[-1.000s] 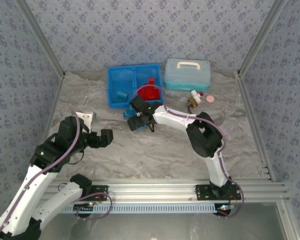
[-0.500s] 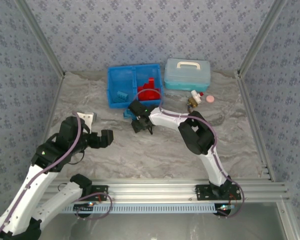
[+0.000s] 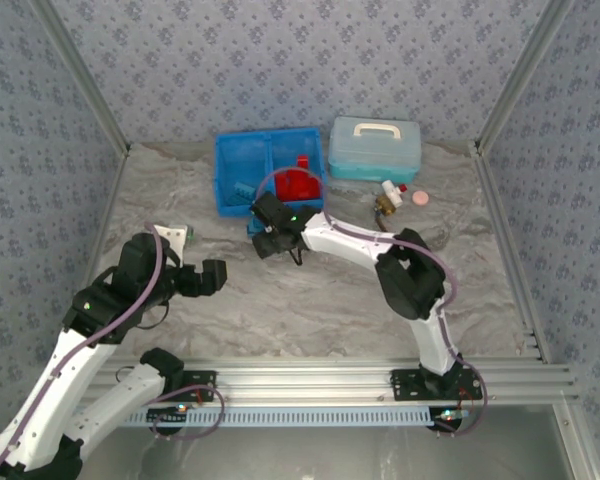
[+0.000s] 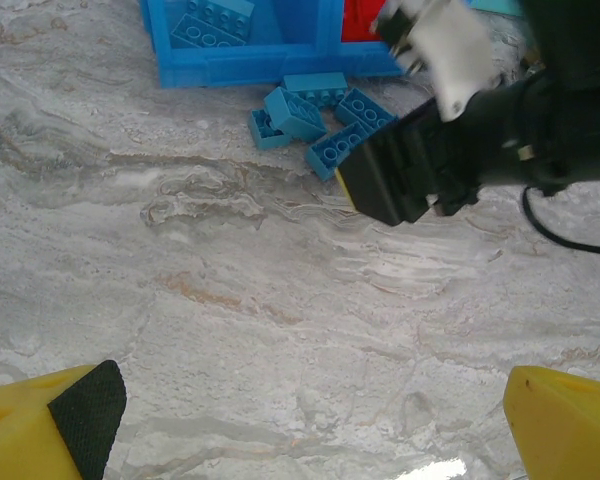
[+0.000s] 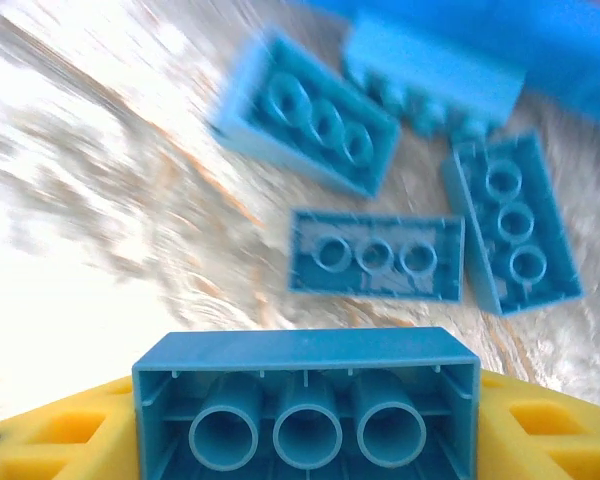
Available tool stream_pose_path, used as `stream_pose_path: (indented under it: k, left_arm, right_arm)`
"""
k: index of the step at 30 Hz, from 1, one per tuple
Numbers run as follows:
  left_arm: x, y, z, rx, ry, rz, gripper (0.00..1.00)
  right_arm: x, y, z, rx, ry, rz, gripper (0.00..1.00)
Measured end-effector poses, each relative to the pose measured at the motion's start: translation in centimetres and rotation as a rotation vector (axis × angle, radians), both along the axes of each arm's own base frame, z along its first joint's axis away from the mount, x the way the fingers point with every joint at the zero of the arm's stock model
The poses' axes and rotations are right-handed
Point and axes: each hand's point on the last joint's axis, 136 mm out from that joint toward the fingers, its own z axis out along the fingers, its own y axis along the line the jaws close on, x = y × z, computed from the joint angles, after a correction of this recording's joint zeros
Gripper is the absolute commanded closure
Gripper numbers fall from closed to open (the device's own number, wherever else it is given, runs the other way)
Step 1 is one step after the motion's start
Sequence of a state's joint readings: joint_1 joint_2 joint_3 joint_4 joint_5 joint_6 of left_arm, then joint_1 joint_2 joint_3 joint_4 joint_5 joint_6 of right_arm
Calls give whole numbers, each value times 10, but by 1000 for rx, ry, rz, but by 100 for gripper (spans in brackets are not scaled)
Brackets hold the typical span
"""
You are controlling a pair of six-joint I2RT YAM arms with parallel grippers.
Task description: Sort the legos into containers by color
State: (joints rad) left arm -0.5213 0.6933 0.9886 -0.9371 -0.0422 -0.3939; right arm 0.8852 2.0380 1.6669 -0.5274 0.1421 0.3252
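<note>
The right gripper point(image 3: 266, 238) is clenched on a light blue lego point(image 5: 305, 405), pinched between its yellow fingers point(image 5: 555, 430) with the hollow underside turned toward the wrist camera. It hangs low over the table point(image 3: 310, 300), just in front of the near wall of the blue tray point(image 4: 250, 70), which sits toward the far edge of the table, left of centre. Below the held piece a cluster of loose light blue legos point(image 4: 298, 110) lies on the marbled surface right against that wall; the right wrist view is smeared, so there seem to be four of them, some studs down and one tipped on its side. In the tray, the left compartment point(image 3: 235, 160) holds at least one light blue lego point(image 3: 242, 188), and the right compartment point(image 3: 285, 148) holds a heap of red legos point(image 3: 298, 184). The left gripper point(image 3: 213, 276) is released, its fingers point(image 4: 40, 430) spread wide with nothing between them, raised over bare table toward the near left side, well apart from the tray.
</note>
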Motion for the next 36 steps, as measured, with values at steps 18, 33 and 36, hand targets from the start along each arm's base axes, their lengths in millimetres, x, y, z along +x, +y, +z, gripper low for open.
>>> stream_pose_path:
  k: [18,33,36]
  left_arm:
    - [-1,7,9,-4,-51,26,1]
    - [1,6,6,3,-38,25,1]
    - [4,4,3,10,-24,26,1]
  right_arm:
    - [133,86,29,206,-223,-60,40]
    - [156,86,33,250,-234,-35,19]
    - [148,83,53,255,-233,-26,20]
